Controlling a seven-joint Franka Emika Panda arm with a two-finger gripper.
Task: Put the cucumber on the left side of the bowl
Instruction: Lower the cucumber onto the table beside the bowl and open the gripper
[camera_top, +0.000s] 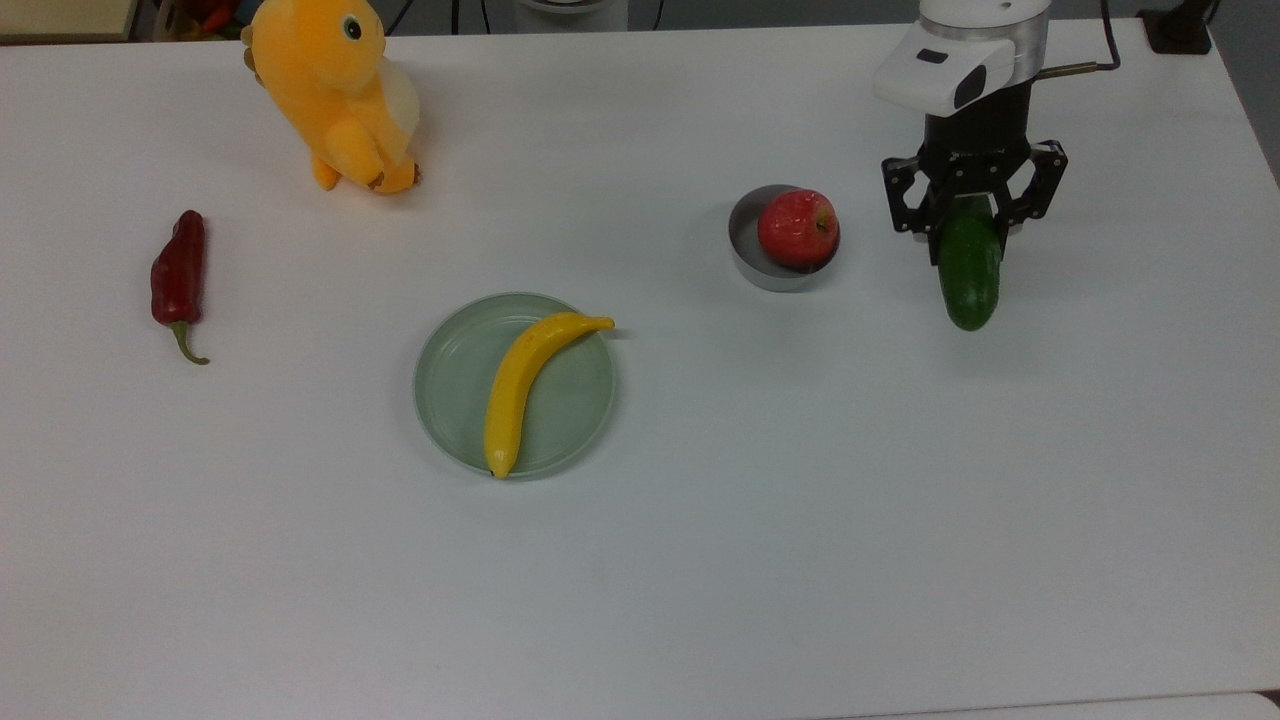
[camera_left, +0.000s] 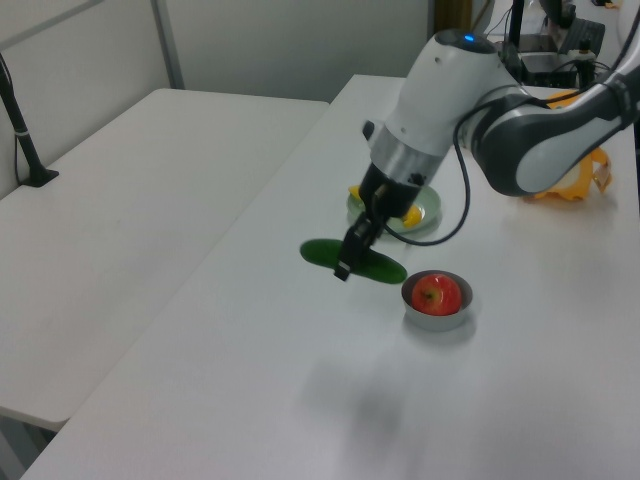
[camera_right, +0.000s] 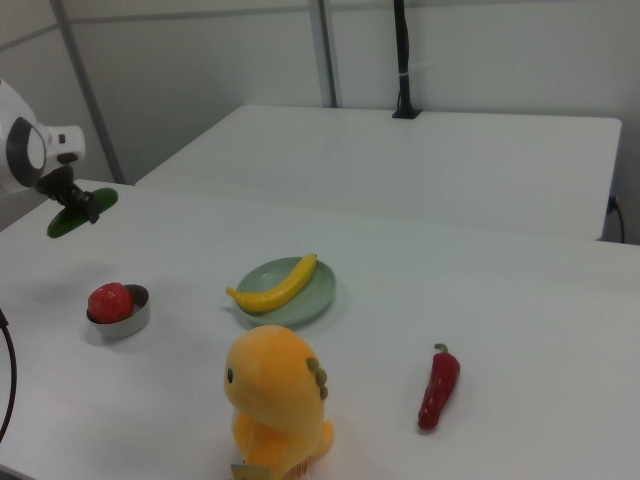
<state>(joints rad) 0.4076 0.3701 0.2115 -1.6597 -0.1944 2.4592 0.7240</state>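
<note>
My gripper (camera_top: 972, 208) is shut on the middle of the dark green cucumber (camera_top: 969, 270), which hangs level above the table. In the top view it is to the right of the small grey bowl (camera_top: 752, 262), which holds a red apple (camera_top: 797, 228). The left view has the cucumber (camera_left: 353, 262) held by the gripper (camera_left: 352, 256) just left of the bowl (camera_left: 437, 313) and raised off the surface. In the right view the cucumber (camera_right: 80, 212) floats above and behind the bowl (camera_right: 130, 318), with the gripper (camera_right: 82, 209) on it.
A pale green plate (camera_top: 455, 398) with a banana (camera_top: 525, 384) lies mid-table. A dark red chilli (camera_top: 178, 277) lies at the top view's left, and an orange plush toy (camera_top: 335, 90) stands at the back left. The arm (camera_left: 540, 150) reaches over the plate in the left view.
</note>
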